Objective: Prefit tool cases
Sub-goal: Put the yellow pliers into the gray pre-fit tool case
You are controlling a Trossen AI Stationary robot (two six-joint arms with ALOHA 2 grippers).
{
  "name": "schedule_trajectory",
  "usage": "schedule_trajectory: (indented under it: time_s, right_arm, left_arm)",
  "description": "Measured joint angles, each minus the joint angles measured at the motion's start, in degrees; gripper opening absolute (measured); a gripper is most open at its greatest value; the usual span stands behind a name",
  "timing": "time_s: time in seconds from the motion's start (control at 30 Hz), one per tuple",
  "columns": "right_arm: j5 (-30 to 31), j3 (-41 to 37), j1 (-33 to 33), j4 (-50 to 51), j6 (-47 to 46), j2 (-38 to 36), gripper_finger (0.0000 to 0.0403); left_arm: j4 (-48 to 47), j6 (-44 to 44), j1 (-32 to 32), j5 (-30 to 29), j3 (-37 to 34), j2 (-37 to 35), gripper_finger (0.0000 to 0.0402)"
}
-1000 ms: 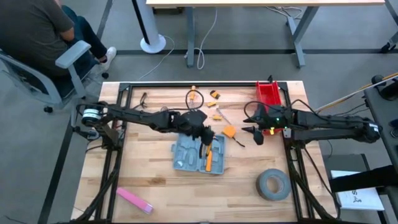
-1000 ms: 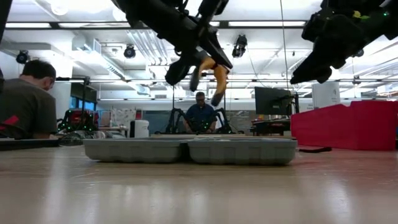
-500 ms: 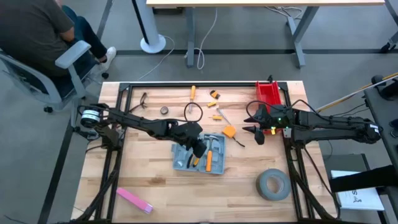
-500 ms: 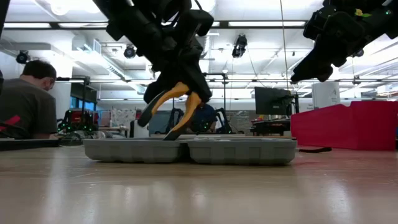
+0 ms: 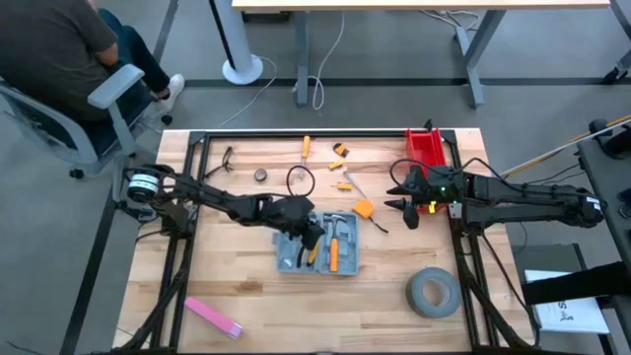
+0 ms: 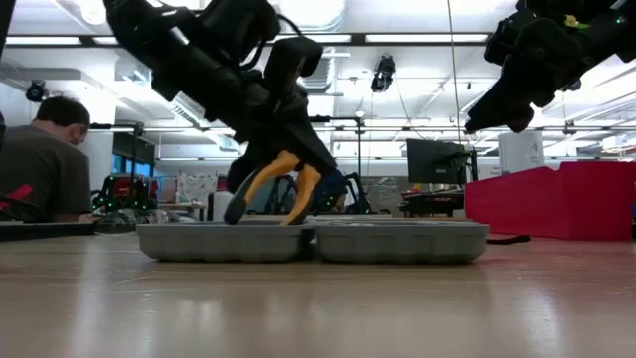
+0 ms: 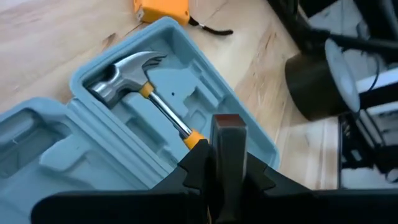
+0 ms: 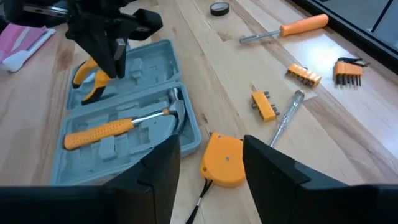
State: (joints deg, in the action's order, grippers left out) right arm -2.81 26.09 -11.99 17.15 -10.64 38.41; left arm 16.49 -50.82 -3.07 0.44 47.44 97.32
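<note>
Holding: left gripper [image 6: 266, 204] fingers pinch orange-handled pliers [image 6: 270, 186] just above the case [image 5: 317, 244].
Axis: handles point down into it.
Right gripper [image 5: 406, 214]: fingers spread, well apart.

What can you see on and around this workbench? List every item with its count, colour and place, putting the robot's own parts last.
tool case: one, blue-grey, open flat at mid-table
hammer: one, orange handle, lying in the case
pliers: one, orange handles, held over the case
tape measure: one, orange, on the table beside the case
screwdriver: one, orange handle, toward the far edge
bit sets: three, mostly orange, near the screwdriver
bin: one, red, far right corner
tape roll: one, grey, near right corner
flat pack: one, pink, near left corner
person: one, dark top, seated off the far left corner
left pincer: dark, shut on the pliers
right pincer: dark, open, empty, by the bin
</note>
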Motion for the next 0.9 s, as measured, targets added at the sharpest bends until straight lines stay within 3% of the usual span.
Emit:
schedule_trajectory:
  time_s: [0.3, 0.57, 0.9]
  right_arm:
    - [0.0, 0.0, 0.0, 0.1, 0.3, 0.0, 0.0147]
    - [0.5, 0.0, 0.0, 0.0, 0.8, 0.0, 0.0142]
    - [0.4, 0.1, 0.0, 0.0, 0.8, 0.0, 0.013]
  left_arm:
    - [2.6, -3.9, -0.2, -1.5, -2.2, 0.0, 0.0031]
    - [-3.6, -3.5, -0.5, -1.5, 0.4, 0.0, 0.0101]
    - [-5.1, -3.2, -0.7, -3.1, 0.9, 0.0, 0.0113]
